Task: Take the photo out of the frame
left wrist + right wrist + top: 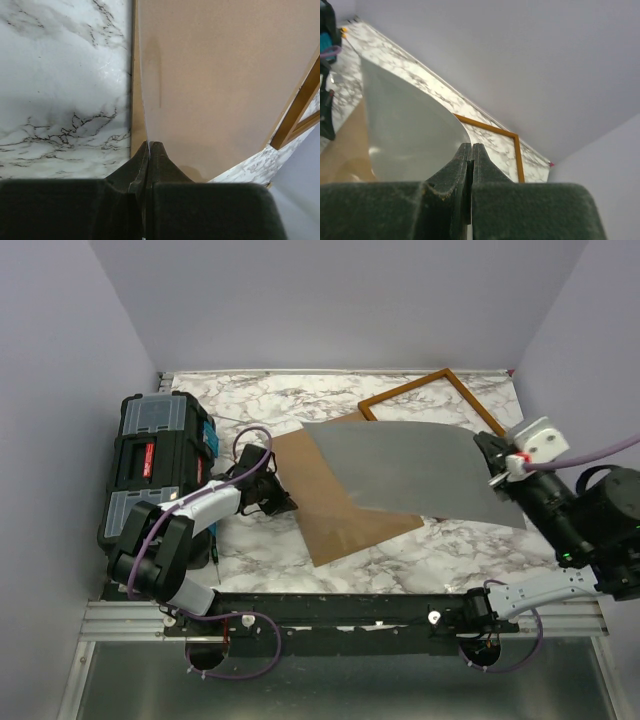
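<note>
The photo (400, 468) shows as a plain grey sheet, raised and sloping over the table's middle. My right gripper (492, 462) is shut on its right edge. In the right wrist view the photo (405, 130) curves away from my right gripper (471, 145). The empty orange-brown frame (430, 390) lies at the back right, partly under the photo. My left gripper (283, 502) is shut on the edge of a thin clear sheet over the brown backing board (335, 510). The left wrist view shows that board (220, 75) running out under my left gripper (149, 144).
A black toolbox (155, 465) stands at the table's left edge, close behind my left arm. The marble table (260, 400) is walled in by pale panels on three sides. A frame corner (300, 107) shows at the right of the left wrist view.
</note>
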